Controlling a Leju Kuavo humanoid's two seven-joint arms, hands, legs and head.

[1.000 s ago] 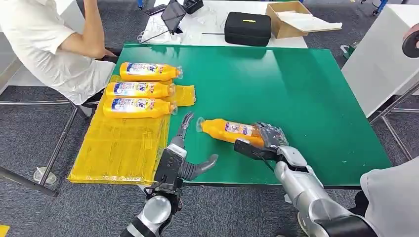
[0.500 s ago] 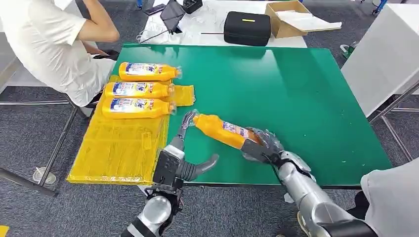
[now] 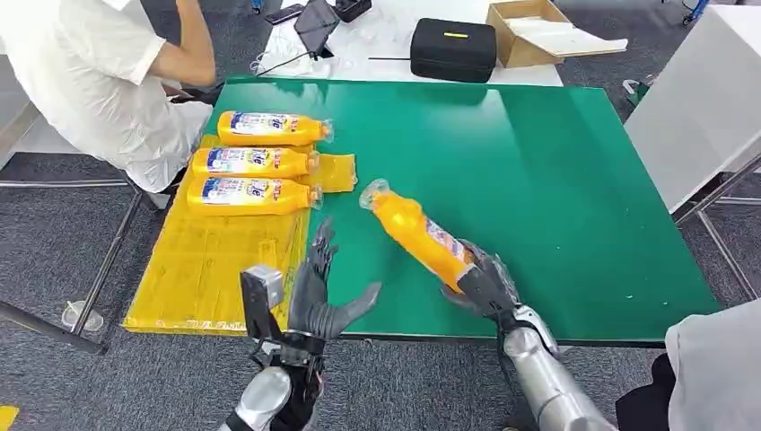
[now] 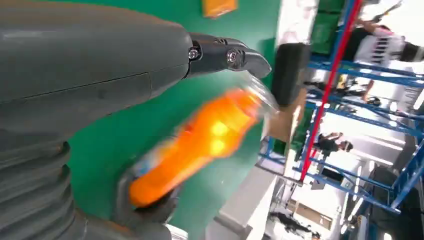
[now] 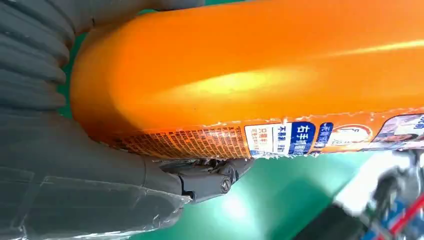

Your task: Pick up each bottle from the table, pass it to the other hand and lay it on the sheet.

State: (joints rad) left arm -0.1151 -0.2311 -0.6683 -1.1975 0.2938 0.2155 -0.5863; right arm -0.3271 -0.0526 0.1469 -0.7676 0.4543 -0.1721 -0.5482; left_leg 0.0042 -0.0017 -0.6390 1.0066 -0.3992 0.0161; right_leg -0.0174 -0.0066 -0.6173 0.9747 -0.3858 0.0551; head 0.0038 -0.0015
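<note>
The orange bottle [image 3: 420, 235] is off the tabletop [image 3: 538, 171], tilted with its clear cap end up and toward the yellow sheet [image 3: 215, 269]. Our right hand [image 3: 480, 283] wraps its fingers around the base end alone, so most of the bottle's length juts out unsupported. Our left hand [image 3: 319, 292] is raised just beside it with fingers spread, holding nothing and not touching the bottle.

We judge the handover to be the risk. Held so near one end, the bottle could pivot or slide in the right hand as it swings across. If the left hand closes on the narrow neck or too early, it may knock the bottle loose. If the right hand lets go before the left has a firm wrap, the bottle drops to the tabletop and may roll.

Three bottles [image 3: 256, 162] already lie side by side on the sheet's far part; a careless lay-down close to them could nudge them. A seated person [image 3: 81, 81] is just beyond that corner.
</note>
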